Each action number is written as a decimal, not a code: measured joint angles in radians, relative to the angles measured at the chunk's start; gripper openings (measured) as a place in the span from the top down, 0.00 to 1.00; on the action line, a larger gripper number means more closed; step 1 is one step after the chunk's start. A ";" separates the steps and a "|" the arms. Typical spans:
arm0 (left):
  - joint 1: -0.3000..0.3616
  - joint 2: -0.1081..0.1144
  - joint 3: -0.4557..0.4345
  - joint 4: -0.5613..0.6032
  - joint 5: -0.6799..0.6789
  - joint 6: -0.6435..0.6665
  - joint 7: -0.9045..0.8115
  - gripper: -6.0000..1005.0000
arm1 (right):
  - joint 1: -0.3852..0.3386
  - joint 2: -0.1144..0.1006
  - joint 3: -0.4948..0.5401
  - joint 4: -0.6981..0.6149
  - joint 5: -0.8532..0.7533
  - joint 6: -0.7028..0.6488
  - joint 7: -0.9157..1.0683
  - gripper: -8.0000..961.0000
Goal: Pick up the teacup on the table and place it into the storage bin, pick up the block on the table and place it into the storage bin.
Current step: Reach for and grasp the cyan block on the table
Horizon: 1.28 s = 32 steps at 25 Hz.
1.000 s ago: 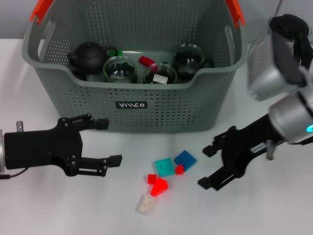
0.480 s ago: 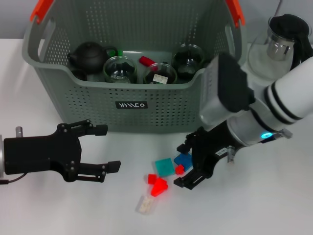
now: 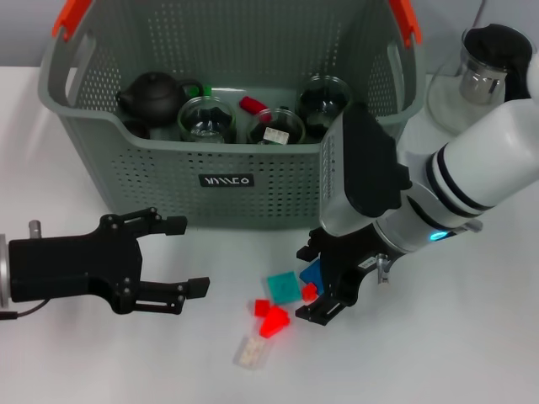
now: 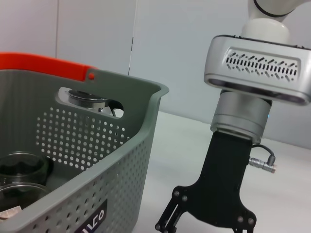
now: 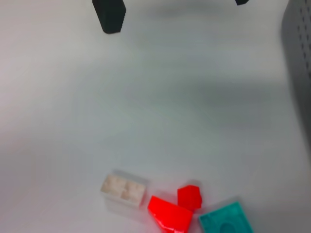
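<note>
Matt grey-green perforated plastic bin (image 3: 227, 160) with glossy orange handle ends. Inside, clear glass cups (image 3: 206, 118) and a matt black teapot (image 3: 154, 95). Glossy plastic blocks (image 3: 274, 320) lie lower centre on the smooth white table (image 3: 472, 337).

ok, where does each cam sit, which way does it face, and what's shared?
Head: looks forward and down at the storage bin and blocks; shows left gripper and right gripper, both open.
Left wrist: faces across the table past the bin's corner to the right arm.
Right wrist: looks down at the table; own fingertips at the top edge.
Shared: teal block, red block in head and right wrist.
</note>
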 joint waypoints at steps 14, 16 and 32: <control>0.000 -0.002 0.000 -0.005 -0.005 0.003 -0.002 0.06 | 0.013 0.003 -0.088 0.028 0.003 0.095 -0.001 0.05; 0.000 -0.002 0.000 -0.006 -0.005 0.003 -0.003 0.06 | 0.013 0.004 -0.097 0.033 0.004 0.110 -0.001 0.05; -0.001 -0.002 -0.001 -0.011 -0.002 0.001 -0.002 0.06 | 0.023 0.007 -0.161 0.061 0.045 0.161 -0.001 0.05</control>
